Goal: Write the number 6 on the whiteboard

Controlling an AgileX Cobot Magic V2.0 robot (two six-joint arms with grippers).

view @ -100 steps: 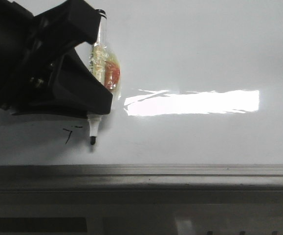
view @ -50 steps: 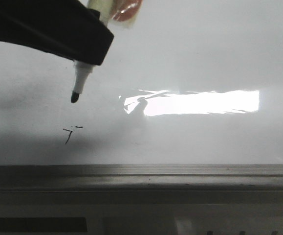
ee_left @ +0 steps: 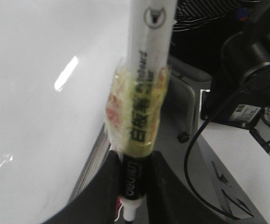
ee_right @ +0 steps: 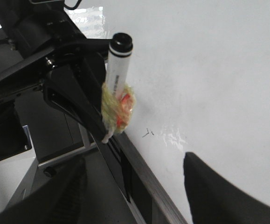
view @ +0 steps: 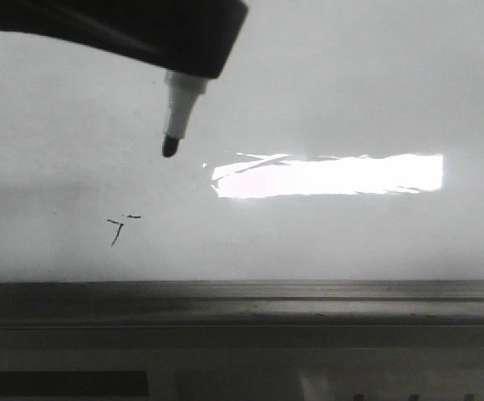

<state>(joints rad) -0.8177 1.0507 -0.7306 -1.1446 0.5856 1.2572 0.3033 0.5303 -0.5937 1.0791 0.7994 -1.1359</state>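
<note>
My left gripper (view: 193, 50) is shut on a white marker (view: 177, 113) wrapped in yellowish tape. The black tip points down over the whiteboard (view: 350, 92), up and to the right of a small thin scribble (view: 120, 227). No large number 6 shows on the board. In the left wrist view the marker (ee_left: 141, 135) sits clamped between my left gripper's (ee_left: 132, 191) black fingers, with the whiteboard (ee_left: 41, 93) beside it. My right gripper (ee_right: 135, 196) is open and empty near the board's edge. From it I see the left gripper (ee_right: 65, 88), the marker (ee_right: 117, 79) and the scribble (ee_right: 148, 133).
A bright rectangular glare (view: 329, 174) lies on the board right of the marker tip. A grey metal edge strip (view: 308, 292) runs along the board's near side. Cables and dark equipment (ee_left: 246, 70) stand beyond the board's edge.
My left gripper has lifted the marker away from beside the scribble. The tip has gone up and ended a little to the right. The scribble is unchanged.
</note>
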